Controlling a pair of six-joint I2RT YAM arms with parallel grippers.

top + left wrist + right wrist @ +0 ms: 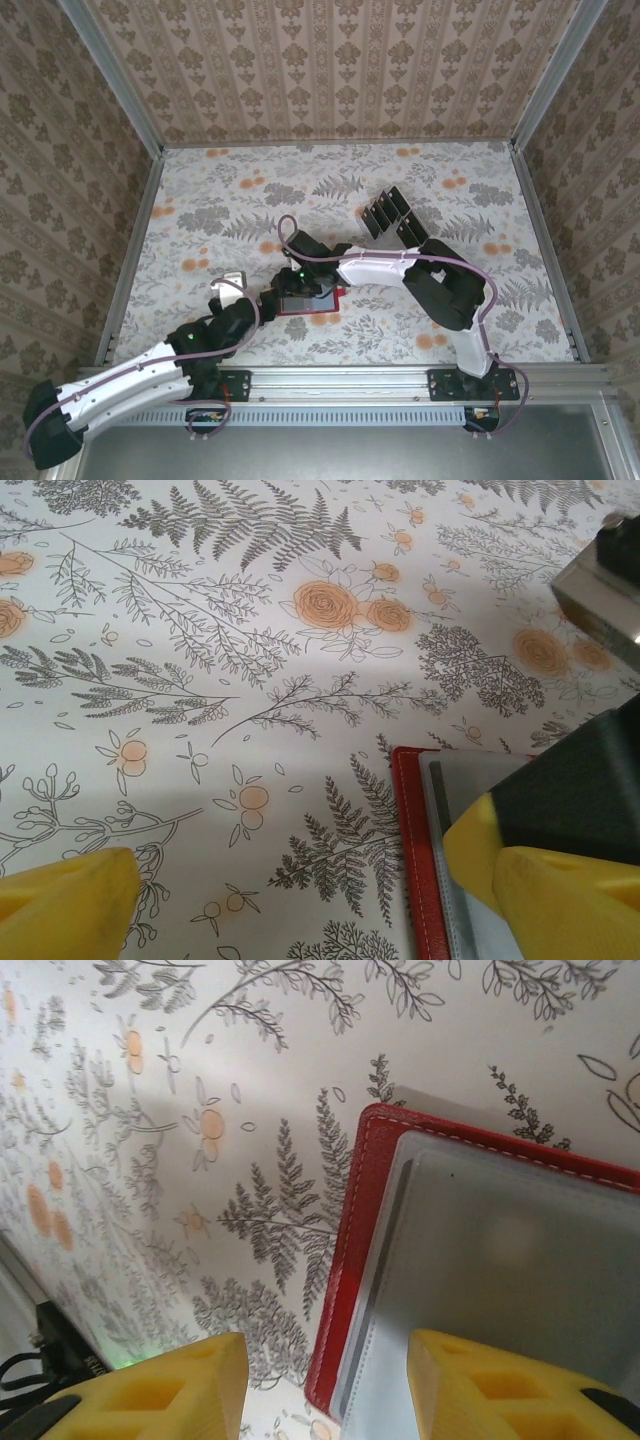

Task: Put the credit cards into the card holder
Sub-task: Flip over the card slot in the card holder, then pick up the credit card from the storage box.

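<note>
The card holder (312,301), a red wallet, lies open and flat on the floral table, just in front of the arm bases. Its red stitched edge (411,860) and greyish clear pocket (500,1220) show close up; something dark shows through the pocket. My left gripper (272,300) (300,905) stands wide open at the wallet's left edge, one yellow finger (565,900) over the pocket. My right gripper (297,280) (330,1390) hangs over the same edge, jaws apart and holding nothing, one finger (510,1385) above the pocket. Several black credit cards (388,213) stand at the back right.
The cards stand in a clear tiered rack (400,222) behind the right arm's elbow (450,285). Patterned walls with metal posts close in the table on three sides. The two grippers are close together over the wallet.
</note>
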